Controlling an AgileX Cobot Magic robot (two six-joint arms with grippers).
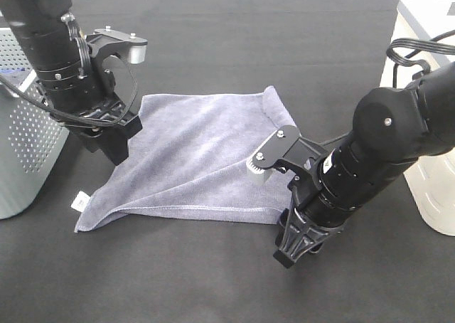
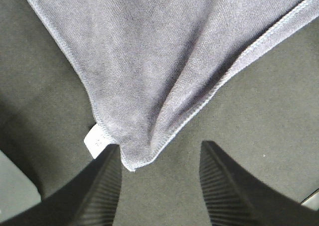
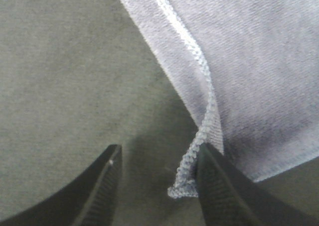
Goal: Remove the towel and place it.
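Observation:
The grey-lavender towel [image 1: 199, 159] lies spread flat on the black table, its small white tag [image 1: 80, 202] at the near left corner. My left gripper [image 1: 114, 149] hovers over the towel's left edge. In the left wrist view it [image 2: 159, 156] stands open, with the tagged corner [image 2: 134, 159] just reaching into the gap and the tag [image 2: 94, 139] beside one finger. My right gripper [image 1: 295, 248] points down at the towel's near right corner. In the right wrist view it [image 3: 157, 159] is open, and the curled hem of that corner [image 3: 187, 178] lies against one finger [image 3: 214, 186].
A perforated grey basket [image 1: 21, 138] stands at the left edge of the table. A white container [image 1: 434, 195] sits at the right edge, with black cables [image 1: 419, 49] behind the right arm. Bare black tabletop [image 1: 213, 38] stretches beyond and in front of the towel.

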